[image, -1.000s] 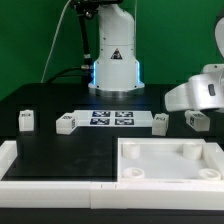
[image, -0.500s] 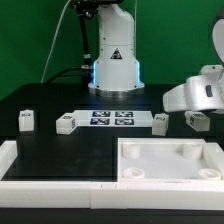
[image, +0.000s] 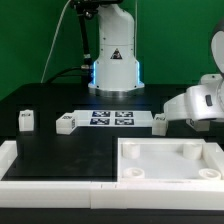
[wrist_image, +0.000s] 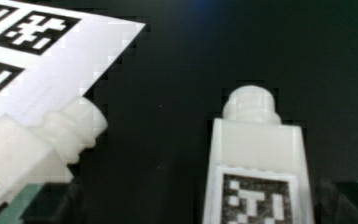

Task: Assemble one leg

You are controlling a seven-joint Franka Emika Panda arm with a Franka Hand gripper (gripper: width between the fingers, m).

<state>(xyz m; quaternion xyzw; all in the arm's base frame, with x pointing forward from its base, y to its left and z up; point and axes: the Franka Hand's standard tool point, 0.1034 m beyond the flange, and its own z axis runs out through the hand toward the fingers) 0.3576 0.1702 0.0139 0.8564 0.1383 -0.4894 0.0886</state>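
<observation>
In the wrist view a white leg point(wrist_image: 256, 150) lies on the black table, rounded peg end away from me and tag face up. The dim fingertips point(wrist_image: 23, 205) show at the lower corners, far apart. My gripper point(wrist_image: 194, 212) is open and empty above that leg's tagged end. A second leg point(wrist_image: 51, 140) lies against the marker board point(wrist_image: 60, 50). In the exterior view my gripper point(image: 203, 120) hangs low at the right and hides the leg under it. Other legs lie at the left point(image: 27, 121), by the marker board's left end point(image: 67, 123) and by its right end point(image: 160, 121).
The marker board point(image: 112, 119) lies mid-table before the robot base point(image: 113, 70). A large white square tray with corner sockets point(image: 128, 172) sits at the front right. A white border rail point(image: 18, 168) runs along the front left.
My gripper has dropped lower toward the table at the exterior view's right and now covers the rightmost leg. The legs and the tray have not moved.
</observation>
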